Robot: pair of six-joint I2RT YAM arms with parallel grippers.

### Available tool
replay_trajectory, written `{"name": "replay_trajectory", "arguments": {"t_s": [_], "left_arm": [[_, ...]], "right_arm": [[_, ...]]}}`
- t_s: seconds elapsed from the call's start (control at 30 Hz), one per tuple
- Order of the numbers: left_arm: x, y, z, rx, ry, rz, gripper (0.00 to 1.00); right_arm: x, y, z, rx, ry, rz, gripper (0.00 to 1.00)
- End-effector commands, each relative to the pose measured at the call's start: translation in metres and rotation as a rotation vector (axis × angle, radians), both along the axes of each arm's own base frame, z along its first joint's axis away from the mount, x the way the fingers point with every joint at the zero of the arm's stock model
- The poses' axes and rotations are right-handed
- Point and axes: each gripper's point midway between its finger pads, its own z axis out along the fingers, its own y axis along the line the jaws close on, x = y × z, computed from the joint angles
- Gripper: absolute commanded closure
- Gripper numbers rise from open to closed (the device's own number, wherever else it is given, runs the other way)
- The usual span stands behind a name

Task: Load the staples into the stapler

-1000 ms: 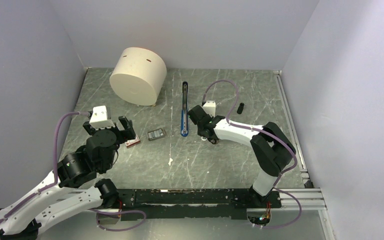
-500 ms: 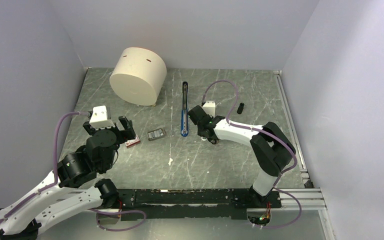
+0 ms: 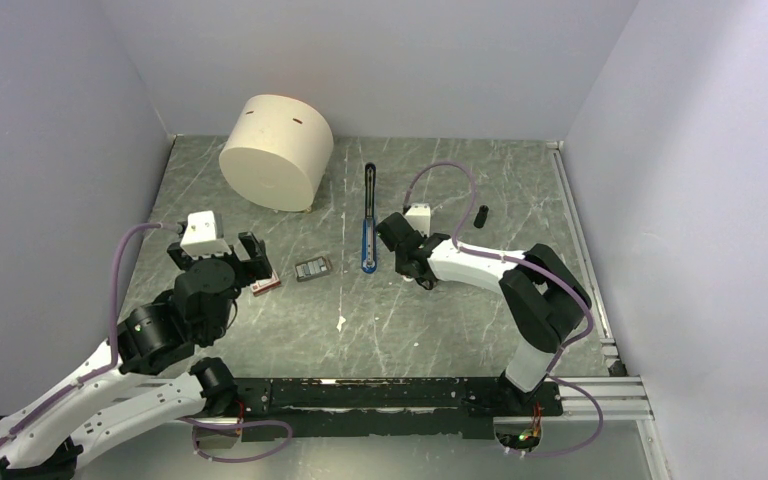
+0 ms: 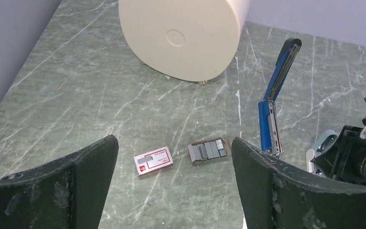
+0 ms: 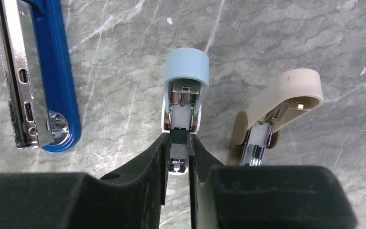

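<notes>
Stapler [image 3: 368, 240] splayed fully open on grey marbled counter [image 3: 440, 330] at centre of overhead frame: blue body toward bottom, slim black arm stretched toward top, hinge between the 2. Metal channel of blue half facing up in left wrist view.

Staples [image 4: 209, 150], silver-grey ribbed strips packed in shallow open tray, lying flat just left of stapler's blue body and apart from it. Red-and-white box [image 4: 153, 161] further left of tray, near but not touching, label side up.

Left gripper [image 4: 172, 145] poised above that pair, fingers [image 4: 83, 181] spread wide and released, gripping nothing. Box and staples framed between the 2 black tips at lower middle of left wrist view.

Right gripper [image 5: 178, 155] low at counter just right of stapler's blue end, fingers [image 5: 143, 167] clenched on narrow dark tail of pale-blue capsule-shaped piece [image 5: 187, 67], its rounded cap pointing to top of right wrist frame. Beige oval piece [image 5: 286, 90] just right of it, angled toward upper right, not held. Stapler's rounded blue end and chrome rail filling upper left of same frame, apart from fingers.

Large cream cylinder [image 3: 277, 150] at upper left of overhead frame, well apart from both grippers. Small black cylinder [image 3: 482, 215] alone toward right side of counter, above and to the right of right arm's wrist.
</notes>
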Motion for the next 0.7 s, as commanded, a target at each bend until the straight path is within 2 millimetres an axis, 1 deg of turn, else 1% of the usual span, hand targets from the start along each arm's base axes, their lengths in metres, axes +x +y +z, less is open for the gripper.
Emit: {"name": "replay_trajectory", "arguments": {"t_s": [0.0,0.2,0.4,0.57,0.67], "left_arm": [[0.001,0.000,0.006,-0.002,-0.013,0.004,0.07],[0.001,0.000,0.006,-0.004,-0.014,0.005,0.07],[0.002,-0.001,0.006,-0.001,-0.012,-0.001,0.08],[0.001,-0.001,0.006,-0.003,-0.013,-0.001,0.07],[0.001,-0.001,0.006,-0.006,-0.015,-0.001,0.07]], "right_arm": [[0.004,-0.004,-0.004,-0.012,-0.011,-0.012,0.78],[0.005,0.001,0.003,0.008,-0.019,0.013,0.71],[0.010,0.006,0.029,0.043,-0.067,0.024,0.66],[0.014,0.010,0.048,0.066,-0.099,0.041,0.66],[0.015,0.018,0.055,0.091,-0.102,0.086,0.67]]}}
